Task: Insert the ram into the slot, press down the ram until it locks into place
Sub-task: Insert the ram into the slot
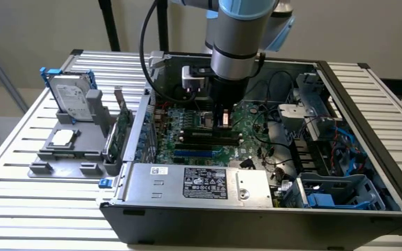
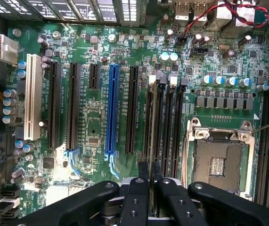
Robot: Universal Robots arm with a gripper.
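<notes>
The insertion step is in hand. The black two-fingered gripper (image 2: 150,170) is closed on the ram (image 2: 151,134), a long, thin green circuit stick seen edge-on. The stick is held upright along the slot (image 2: 147,117), a long narrow black plastic socket. This is the socket of the memory bank nearest the black expansion sockets (image 2: 132,108) and farthest from the bare square processor socket (image 2: 219,157). It lies toward the middle of the large green mainboard (image 2: 92,132). Whether the stick's lower edge has entered the socket cannot be told, and locking cannot be confirmed. Seating is judged to call for the stick to be held parallel with the socket and pressed straight down, evenly along its length.

Counted:
- one ram
- four parallel black memory sockets
- one blue expansion socket (image 2: 111,110)
- one white expansion socket (image 2: 33,103)
- one open black computer case (image 1: 257,219)
</notes>
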